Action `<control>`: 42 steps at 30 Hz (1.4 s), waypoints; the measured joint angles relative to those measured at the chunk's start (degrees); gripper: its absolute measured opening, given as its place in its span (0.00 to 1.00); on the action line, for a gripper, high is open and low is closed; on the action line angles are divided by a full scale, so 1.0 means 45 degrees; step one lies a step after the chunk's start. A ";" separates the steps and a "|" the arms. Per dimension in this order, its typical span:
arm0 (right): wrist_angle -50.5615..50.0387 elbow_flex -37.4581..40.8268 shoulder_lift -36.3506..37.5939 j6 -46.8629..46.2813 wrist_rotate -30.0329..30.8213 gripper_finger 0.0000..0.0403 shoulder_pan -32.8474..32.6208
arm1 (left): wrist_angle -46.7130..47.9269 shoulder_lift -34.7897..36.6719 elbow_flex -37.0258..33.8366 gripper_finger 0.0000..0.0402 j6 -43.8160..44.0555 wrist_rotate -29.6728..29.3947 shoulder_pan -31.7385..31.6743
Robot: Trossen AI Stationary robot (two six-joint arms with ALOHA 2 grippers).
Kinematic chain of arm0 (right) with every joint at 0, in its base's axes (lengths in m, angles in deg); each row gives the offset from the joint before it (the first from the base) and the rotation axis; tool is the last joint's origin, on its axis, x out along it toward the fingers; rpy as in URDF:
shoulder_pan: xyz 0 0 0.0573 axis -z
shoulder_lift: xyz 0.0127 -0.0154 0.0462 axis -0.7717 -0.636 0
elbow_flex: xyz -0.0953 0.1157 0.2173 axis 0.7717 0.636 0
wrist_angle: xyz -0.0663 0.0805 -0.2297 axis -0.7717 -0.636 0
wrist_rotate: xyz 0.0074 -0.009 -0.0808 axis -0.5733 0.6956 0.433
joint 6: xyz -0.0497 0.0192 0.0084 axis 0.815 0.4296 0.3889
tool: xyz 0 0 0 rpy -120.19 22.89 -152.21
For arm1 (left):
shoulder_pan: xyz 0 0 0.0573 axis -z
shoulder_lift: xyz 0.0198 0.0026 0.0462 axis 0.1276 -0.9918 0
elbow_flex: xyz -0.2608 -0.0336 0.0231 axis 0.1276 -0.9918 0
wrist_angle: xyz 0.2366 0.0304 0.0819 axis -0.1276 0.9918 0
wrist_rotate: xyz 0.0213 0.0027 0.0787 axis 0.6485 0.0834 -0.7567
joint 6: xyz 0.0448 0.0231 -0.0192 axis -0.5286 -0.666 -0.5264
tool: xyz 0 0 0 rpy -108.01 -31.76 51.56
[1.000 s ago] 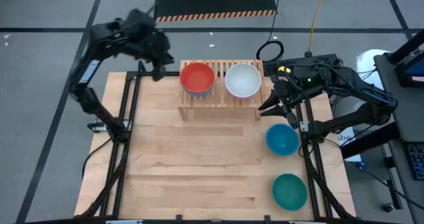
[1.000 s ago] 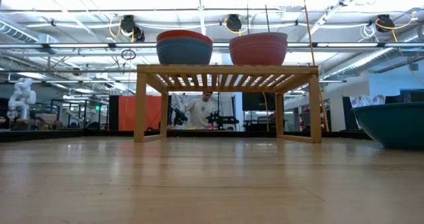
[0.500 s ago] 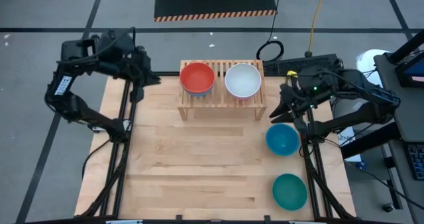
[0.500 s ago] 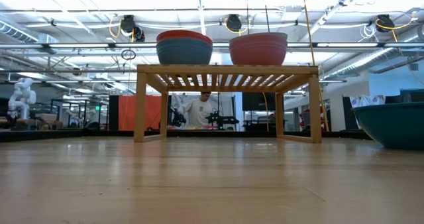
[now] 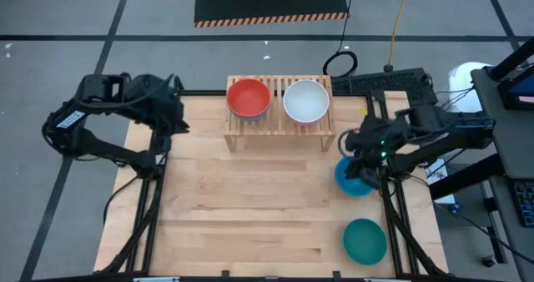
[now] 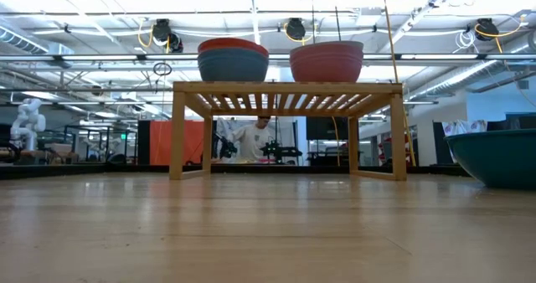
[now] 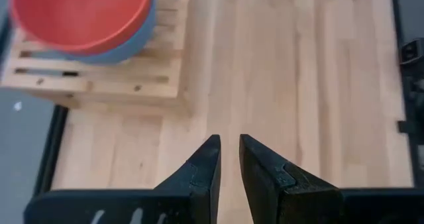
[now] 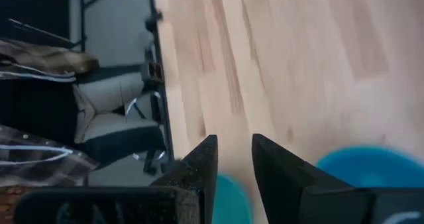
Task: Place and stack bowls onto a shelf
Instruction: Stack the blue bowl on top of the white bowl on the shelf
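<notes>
The light-wood shelf (image 5: pixel 279 119) stands at the table's far middle. A red bowl (image 5: pixel 249 96) sits nested in a blue bowl (image 6: pixel 233 67) on its left half. A white bowl (image 5: pixel 305 100) sits nested in a pink bowl (image 6: pixel 327 65) on its right half. A second blue bowl (image 5: pixel 349 182) and a teal bowl (image 5: pixel 365 240) rest on the tabletop at the right. My right gripper (image 5: pixel 357 163) hovers over the loose blue bowl's far rim, fingers a little apart, holding nothing. My left gripper (image 5: pixel 177 122) is slightly open and empty at the table's far left.
Black frame rails run along the table's left edge (image 5: pixel 154 173) and right edge (image 5: pixel 392 207). The middle and near left of the tabletop (image 5: pixel 250 207) are bare wood. In the low view the teal bowl (image 6: pixel 498 157) fills the right edge, and a person (image 6: pixel 251 141) shows far behind the shelf.
My left gripper has drawn back from beside the shelf toward the table's left edge and gone down. My right gripper has gone from beside the shelf's right end toward the near edge and down, over the loose blue bowl. No bowl has moved.
</notes>
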 joint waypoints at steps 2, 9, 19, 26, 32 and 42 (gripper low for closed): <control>0.0018 0.0542 0.0008 -0.0670 -0.0008 0.21 -0.0134 | 0.0007 0.0450 -0.0350 0.16 0.0204 -0.0373 0.0137; 0.0022 0.2228 0.0008 -0.2421 -0.0035 0.21 -0.0252 | -0.0027 0.1695 -0.0928 0.16 0.0877 -0.0542 0.0507; 0.1387 0.4510 0.0003 -0.3172 -0.0355 0.21 -0.0242 | -0.0694 0.2354 -0.0943 0.16 0.0812 -0.0542 0.0620; 0.1672 0.6065 -0.0005 -0.3628 -0.0290 0.21 -0.0242 | -0.0676 0.2375 -0.0948 0.16 0.0563 -0.0542 0.0611; 0.2229 0.7246 -0.0007 -0.3935 -0.0273 0.21 -0.0242 | -0.0679 0.2372 -0.0948 0.16 0.0558 -0.0542 0.0611; 0.2527 0.8111 -0.0006 -0.3928 0.0995 0.21 -0.0233 | -0.0683 0.2370 -0.0948 0.16 0.0553 -0.0542 0.0611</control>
